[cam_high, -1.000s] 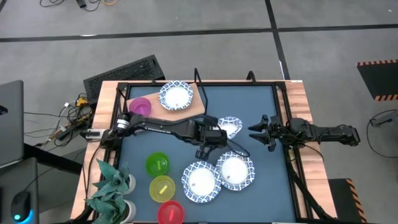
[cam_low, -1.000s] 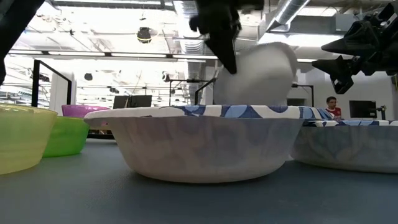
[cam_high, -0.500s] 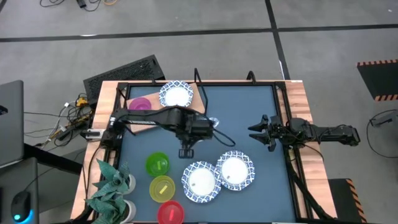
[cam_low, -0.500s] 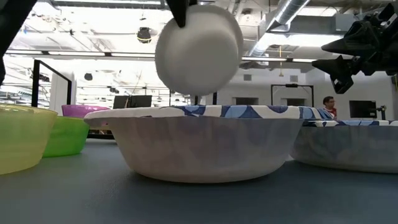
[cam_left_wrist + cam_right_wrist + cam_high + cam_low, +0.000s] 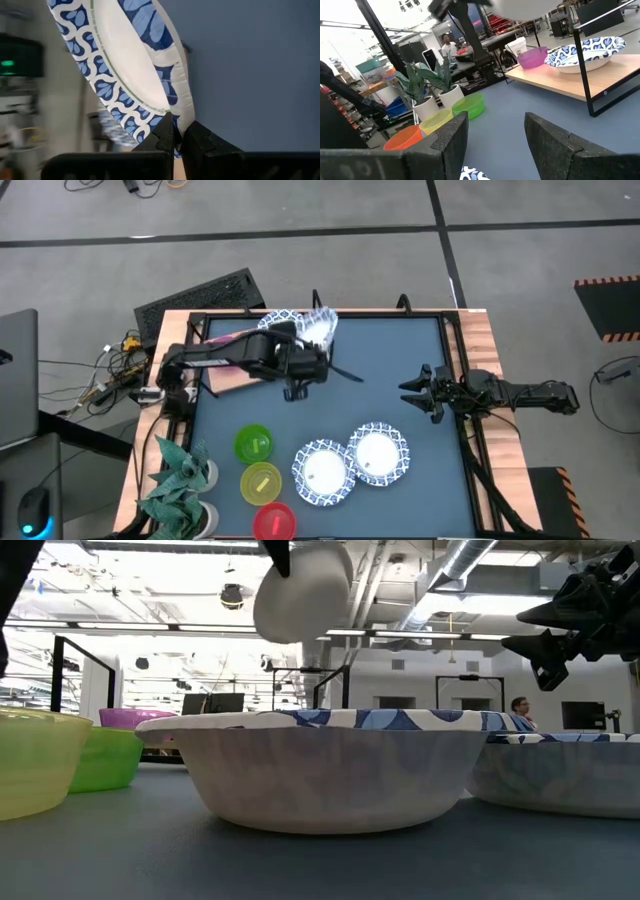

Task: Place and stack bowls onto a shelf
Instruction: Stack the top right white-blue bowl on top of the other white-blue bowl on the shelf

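Note:
My left gripper is over the table's far side, next to the shelf, a light-wood board. It is shut on a white bowl with a blue patterned rim; in the low view that bowl shows high up, from underneath. A second patterned bowl rests on the shelf, partly hidden by the arm, and the purple bowl stands beside it. Two more patterned bowls sit on the tabletop near the front. My right gripper hovers open at the table's right. My left gripper pinches the held bowl's rim, one finger on the inner patterned side and the other on the outer wall. The fingers come from the near-left, angled mostly downward. The bowl is lifted clear and tilted steeply on edge.
Green, yellow and red bowls sit in a row at the near left, beside a potted plant. The shelf's black metal leg stands at its edge. A person shows in the room beyond.
My left gripper has carried the patterned bowl up from the table's middle toward the far-left, to the shelf's right end. The bowl has stayed tilted in the hold. My right arm has kept still.

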Tool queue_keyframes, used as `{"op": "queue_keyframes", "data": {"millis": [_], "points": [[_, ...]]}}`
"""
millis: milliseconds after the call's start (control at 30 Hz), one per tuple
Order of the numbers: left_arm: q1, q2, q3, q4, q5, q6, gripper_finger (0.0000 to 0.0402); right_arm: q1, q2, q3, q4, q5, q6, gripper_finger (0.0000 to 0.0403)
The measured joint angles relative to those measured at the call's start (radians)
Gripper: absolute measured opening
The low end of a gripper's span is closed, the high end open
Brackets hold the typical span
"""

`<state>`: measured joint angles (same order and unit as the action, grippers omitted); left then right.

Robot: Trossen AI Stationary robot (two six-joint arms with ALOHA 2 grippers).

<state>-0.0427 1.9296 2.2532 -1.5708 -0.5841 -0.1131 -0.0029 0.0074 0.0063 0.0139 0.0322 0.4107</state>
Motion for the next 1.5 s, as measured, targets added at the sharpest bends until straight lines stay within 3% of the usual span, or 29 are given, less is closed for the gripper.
{"op": "queue_keyframes", "data": {"millis": [167,467,667,1000,1500], "points": [[0.099,-0.002,-0.050,-0.001,-0.027,-0.006,0.0000,0.000,0.000,0.000,0.000,0.000,0.000,0.0220],[0.208,-0.077,-0.419,-0.004,-0.044,-0.093,0.0000,0.000,0.000,0.000,0.000,0.002,-0.001,0.0220],[0.229,-0.081,-0.543,0.047,-0.092,-0.070,0.0000,0.000,0.000,0.000,0.002,0.017,-0.019,0.0220],[0.211,-0.080,-0.603,0.250,-0.075,0.171,0.0000,0.000,0.000,0.000,0.008,0.046,-0.018,0.0220],[0.269,-0.080,-0.620,0.286,-0.049,0.246,0.0000,0.000,0.000,0.000,0.008,0.049,-0.018,0.0220]]}}
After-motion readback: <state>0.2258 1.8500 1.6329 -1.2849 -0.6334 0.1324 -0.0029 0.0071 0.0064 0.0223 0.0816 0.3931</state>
